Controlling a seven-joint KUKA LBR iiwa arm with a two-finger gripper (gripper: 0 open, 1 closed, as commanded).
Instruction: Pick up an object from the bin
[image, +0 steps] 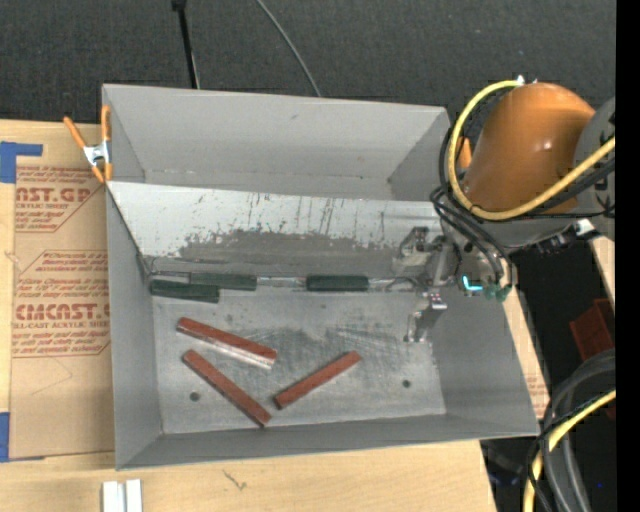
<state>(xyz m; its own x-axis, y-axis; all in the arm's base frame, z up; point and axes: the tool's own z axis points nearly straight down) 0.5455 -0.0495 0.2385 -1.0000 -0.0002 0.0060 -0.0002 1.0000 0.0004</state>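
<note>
My gripper (418, 285) hangs over the right end of the bin floor, close to the right wall. Its two metal fingers (424, 322) stand apart, open, with nothing between them. A dark green bar (336, 284) lies along the back of the floor, its right end just left of the gripper. A reddish-brown stick (316, 379) lies slanted on the floor, below and left of the gripper.
Two more reddish-brown sticks (227, 342) (225, 387) lie at the front left of the floor. Further dark green bars (186, 291) rest along the back left. The arm with its orange dome reaches in over the right rim.
</note>
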